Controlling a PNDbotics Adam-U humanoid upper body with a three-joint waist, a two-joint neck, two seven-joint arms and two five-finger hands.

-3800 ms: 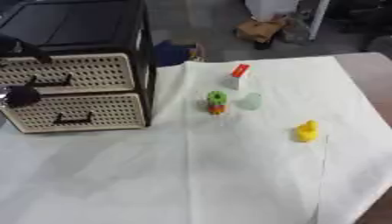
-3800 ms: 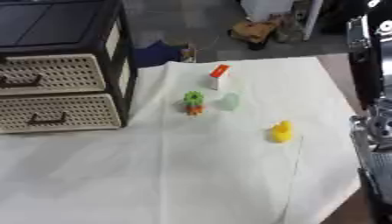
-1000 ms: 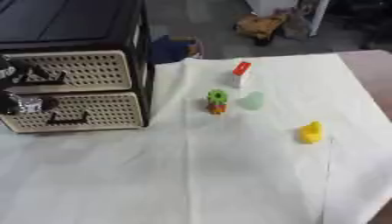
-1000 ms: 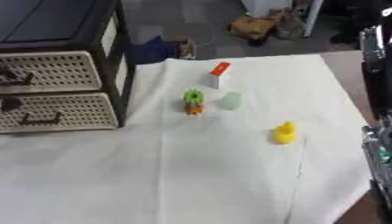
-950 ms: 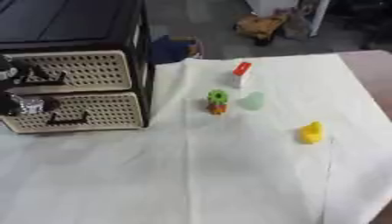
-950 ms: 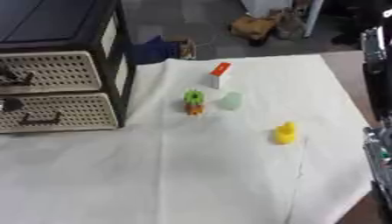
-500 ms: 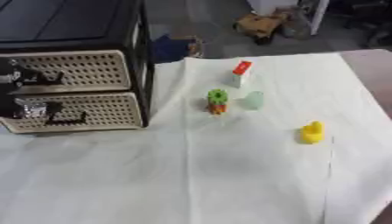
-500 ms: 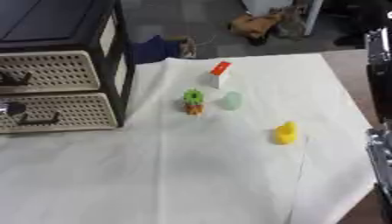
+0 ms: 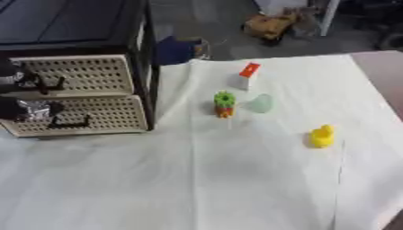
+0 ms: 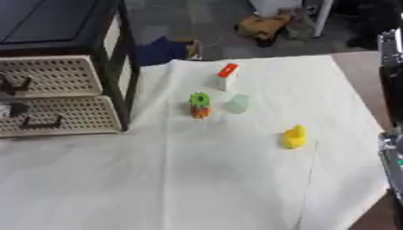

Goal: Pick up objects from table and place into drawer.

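Observation:
A black-framed drawer unit (image 9: 145, 67) with two beige perforated drawers stands at the left. My left hand (image 9: 28, 109), black with silver parts, is at the left edge in front of both drawers, with a finger at the upper drawer's black handle. On the white cloth lie a white box with a red top (image 9: 246, 76), a green and orange toy (image 9: 224, 103), a pale green piece (image 9: 260, 103) and a yellow duck (image 9: 321, 136). Only part of my right arm (image 10: 390, 67) shows, at the right edge of the right eye view.
The white cloth (image 9: 204, 179) covers the table, with a brown table edge (image 9: 386, 76) at the right. Beyond the far edge lie a blue bundle (image 9: 175, 49) and clutter on the floor (image 9: 271, 27).
My left hand has slipped a little lower in front of the two drawers. The objects on the cloth have stayed put.

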